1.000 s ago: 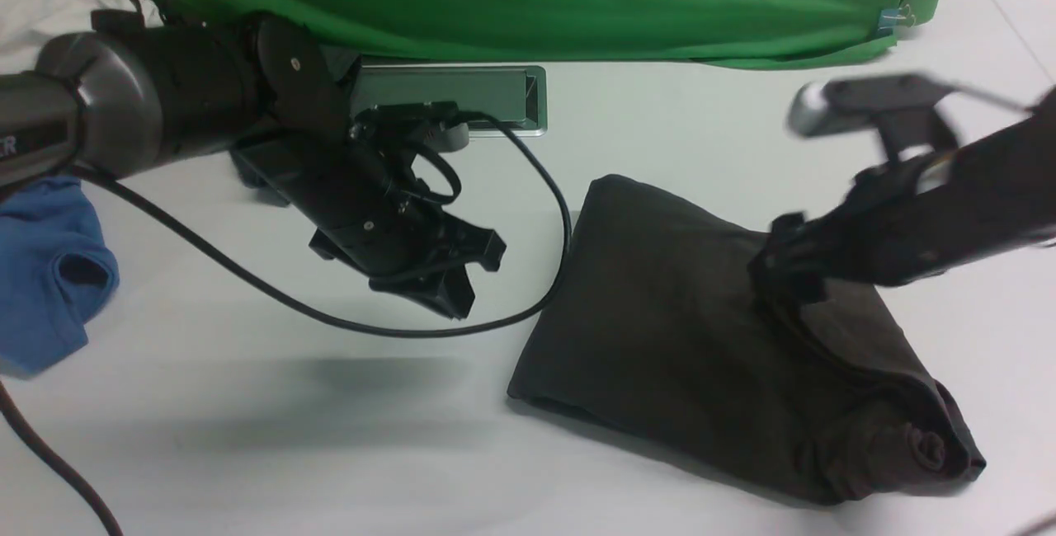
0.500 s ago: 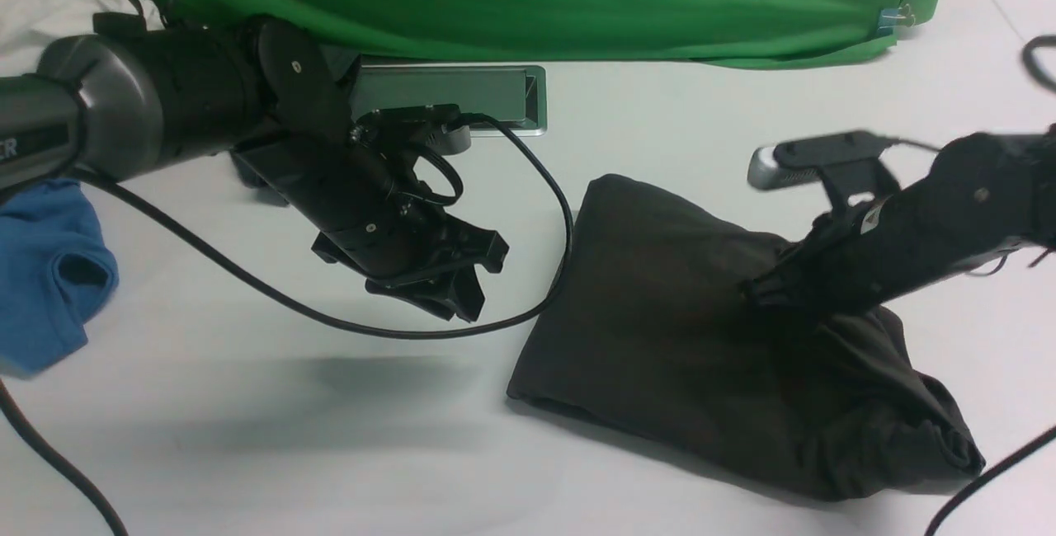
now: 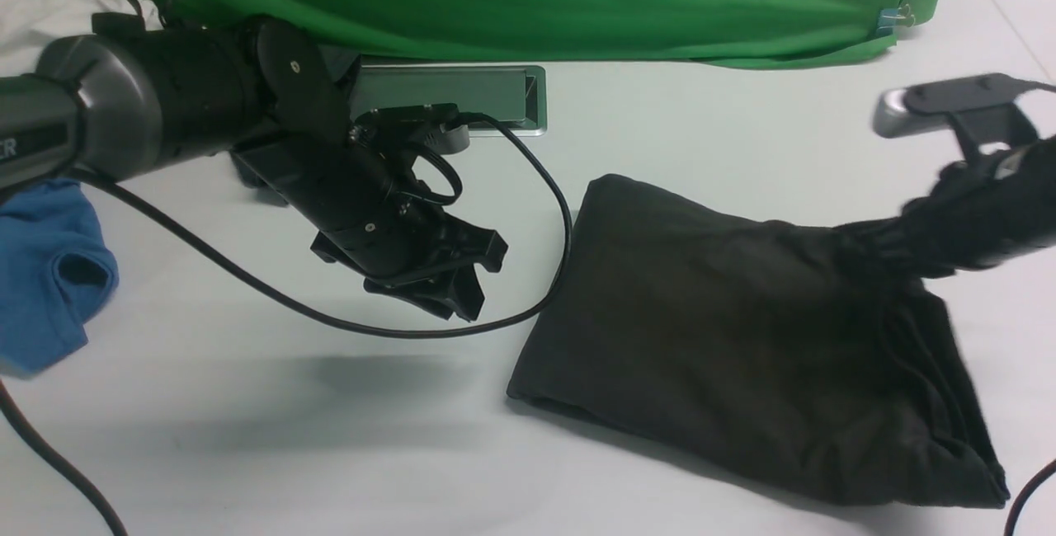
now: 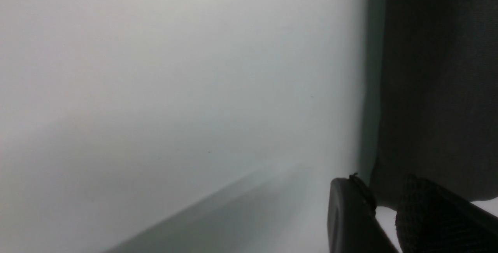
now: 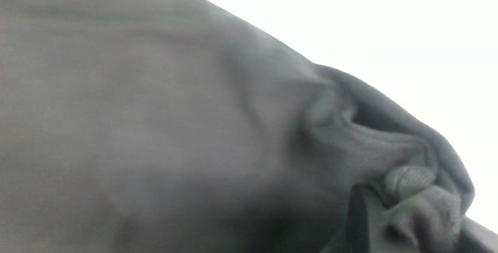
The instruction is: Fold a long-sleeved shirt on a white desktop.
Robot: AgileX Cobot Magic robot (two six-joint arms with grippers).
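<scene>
Dark knit long-sleeved shirt (image 3: 726,354) sits roughly folded on the right side of the white bench (image 3: 247,437), right pincer (image 5: 408,218) clenched on a bunched edge, left pincer (image 3: 450,293) barely parted and empty beside it, so I'd carry that edge across slow and high, not dragging the layers underneath.

— Where's the left arm (image 3: 165,107)?
— It comes in from the upper left of the frame, wrist angled down. The left gripper (image 3: 452,303) hangs left of centre, its fingers (image 4: 352,214) a sliver apart with nothing between them.
— And the right arm (image 3: 990,206)?
— It's at the right edge, blurred. The right gripper (image 3: 866,243) pinches bunched fabric of the long-sleeved shirt (image 3: 726,338).
</scene>
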